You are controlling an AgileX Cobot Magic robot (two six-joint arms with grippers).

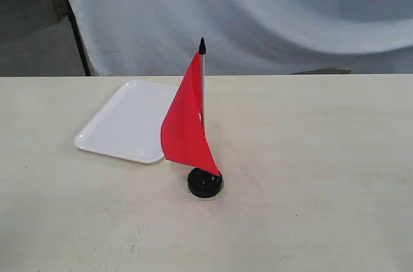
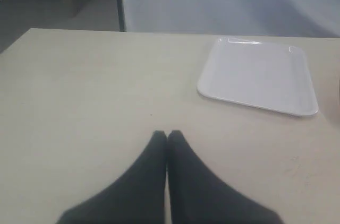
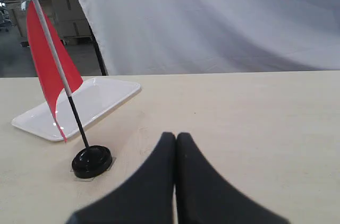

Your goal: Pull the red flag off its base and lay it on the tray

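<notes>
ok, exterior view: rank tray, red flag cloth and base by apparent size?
1. tray: largest, though farther back and partly hidden.
2. red flag cloth: close second; it sits nearer the camera, so unsure.
3. base: clearly smallest.

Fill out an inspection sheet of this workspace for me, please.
Surface: pale table with faint marks.
Job's things: red flag standing upright in its base; the base sits on the table, apart from the tray; the tray holds nothing.
Clutter: nothing seen.
Grippers: left gripper and right gripper are both low over the table, jaws shut, holding nothing.
Cables: nothing seen.
Surroundings: white cloth backdrop behind the table.
</notes>
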